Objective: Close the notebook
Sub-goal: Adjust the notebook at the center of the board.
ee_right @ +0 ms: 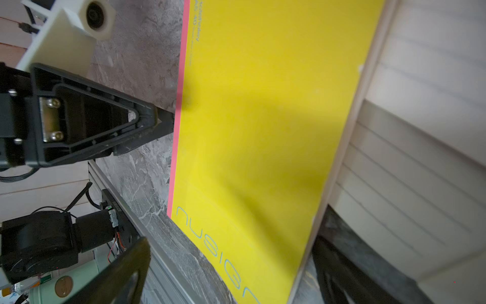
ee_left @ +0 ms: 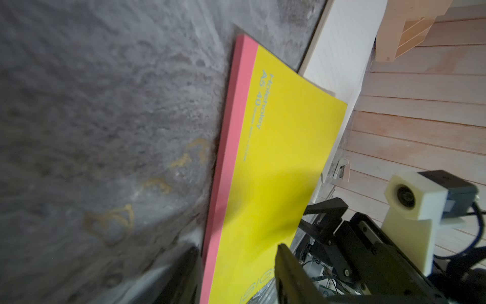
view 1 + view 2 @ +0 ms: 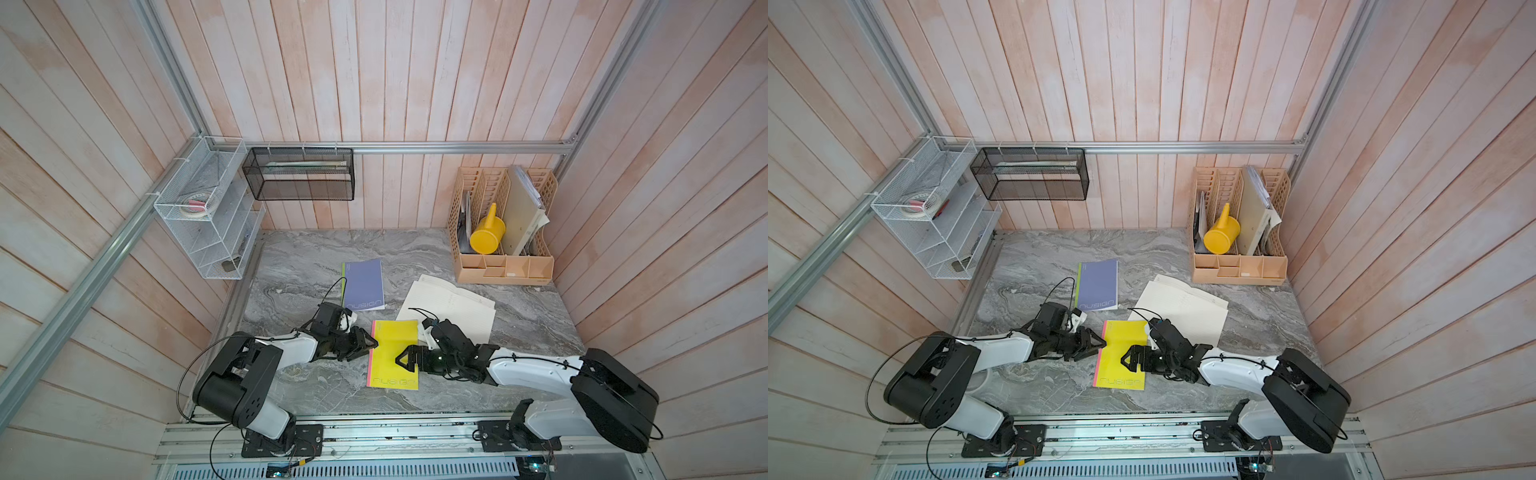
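The yellow notebook (image 3: pixel 392 370) with a pink spine strip lies on the grey marble table (image 3: pixel 316 266), its cover down over its pages. In both top views it sits between the two arms (image 3: pixel 1121 368). My left gripper (image 3: pixel 371 347) is at the spine edge, open. The left wrist view shows the pink edge (image 2: pixel 226 171) running between its fingers (image 2: pixel 289 273). My right gripper (image 3: pixel 402 360) hovers over the cover's right half, open. In the right wrist view its fingers (image 1: pixel 126 265) stand wide apart on either side of the yellow cover (image 1: pixel 263 131).
An open booklet of white lined pages (image 3: pixel 453 307) lies just behind the yellow one, touching its far corner. A purple notebook (image 3: pixel 363 284) lies further back. A tan desk organizer (image 3: pixel 505 266) with a yellow watering can (image 3: pixel 487 235) stands back right. Wire racks (image 3: pixel 208 208) hang on the left wall.
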Tool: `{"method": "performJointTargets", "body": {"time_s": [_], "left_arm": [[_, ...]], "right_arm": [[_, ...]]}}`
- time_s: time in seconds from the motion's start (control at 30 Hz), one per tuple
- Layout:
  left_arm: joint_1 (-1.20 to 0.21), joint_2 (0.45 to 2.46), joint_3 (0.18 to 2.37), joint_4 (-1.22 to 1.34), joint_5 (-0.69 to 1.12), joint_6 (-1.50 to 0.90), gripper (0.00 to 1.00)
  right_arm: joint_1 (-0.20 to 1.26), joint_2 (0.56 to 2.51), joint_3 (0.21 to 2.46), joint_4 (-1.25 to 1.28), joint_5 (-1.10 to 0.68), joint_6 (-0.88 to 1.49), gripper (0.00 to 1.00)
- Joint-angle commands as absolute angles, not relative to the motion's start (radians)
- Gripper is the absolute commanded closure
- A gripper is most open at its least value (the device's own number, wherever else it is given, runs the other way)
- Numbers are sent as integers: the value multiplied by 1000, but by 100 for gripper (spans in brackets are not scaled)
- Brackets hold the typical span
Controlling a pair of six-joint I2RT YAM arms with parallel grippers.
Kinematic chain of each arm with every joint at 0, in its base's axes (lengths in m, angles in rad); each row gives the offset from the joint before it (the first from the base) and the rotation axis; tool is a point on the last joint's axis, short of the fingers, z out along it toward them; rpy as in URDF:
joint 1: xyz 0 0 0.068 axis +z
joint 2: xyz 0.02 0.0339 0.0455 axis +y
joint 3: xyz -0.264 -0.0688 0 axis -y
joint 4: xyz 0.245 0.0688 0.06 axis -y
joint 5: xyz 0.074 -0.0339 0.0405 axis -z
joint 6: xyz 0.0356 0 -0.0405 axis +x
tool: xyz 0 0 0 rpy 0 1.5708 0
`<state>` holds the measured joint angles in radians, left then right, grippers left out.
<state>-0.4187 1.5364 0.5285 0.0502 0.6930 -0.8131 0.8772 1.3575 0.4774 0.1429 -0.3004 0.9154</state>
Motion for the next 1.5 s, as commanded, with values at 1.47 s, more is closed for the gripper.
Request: {"method": "performJointTargets", "body": {"time_s": [1.47], "left_arm": [[-371,1628,482,-21,656,-724,50]], "right_arm": [[902,1445,496,103,-308,919,2]]}}
